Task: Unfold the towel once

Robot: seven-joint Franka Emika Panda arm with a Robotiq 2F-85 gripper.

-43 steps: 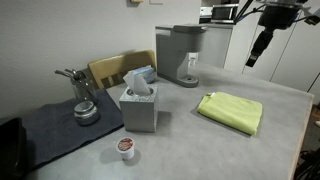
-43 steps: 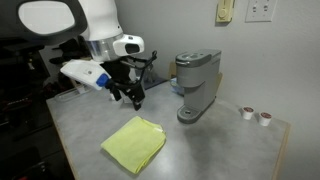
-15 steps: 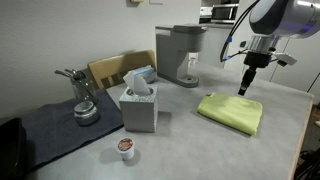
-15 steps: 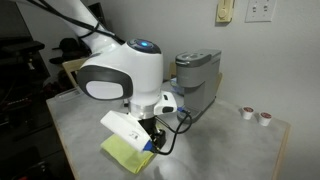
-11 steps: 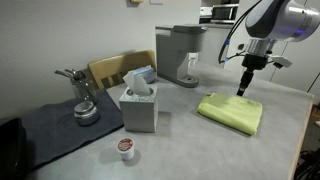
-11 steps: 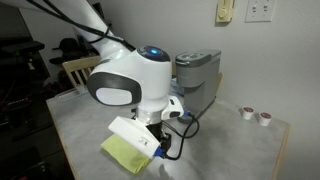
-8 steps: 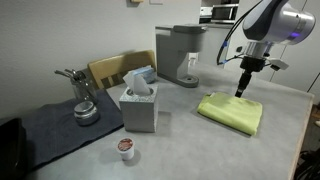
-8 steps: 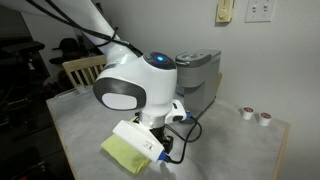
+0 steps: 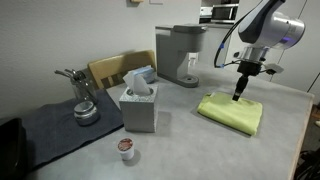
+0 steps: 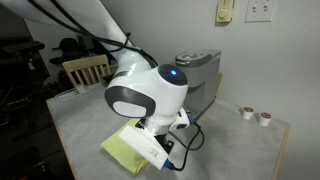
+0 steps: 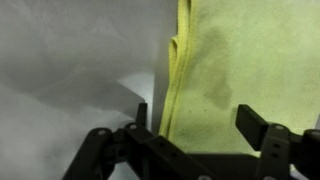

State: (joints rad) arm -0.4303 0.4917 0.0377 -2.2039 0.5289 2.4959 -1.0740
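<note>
On the grey counter [image 9: 185, 135], a folded towel [image 9: 232, 110], lying flat, well apart from the tissue box [image 9: 138, 106]. Looks thin, soft and light: should sag and slide rather than lift stiffly. Best pinched by the top layer alone, along the doubled edge [image 11: 172, 80]. Above that edge, jaws spread wide, holding nothing.

Both exterior views are evenly lit by soft indoor light, and shadows on the counter [image 9: 180, 140] are faint. All frames are low-resolution and soft. In the wrist view, the fingers [image 11: 258, 122] are dark, blurred silhouettes along the lower edge. A dull shadow patch crosses the towel [image 11: 265, 60] at upper centre.
</note>
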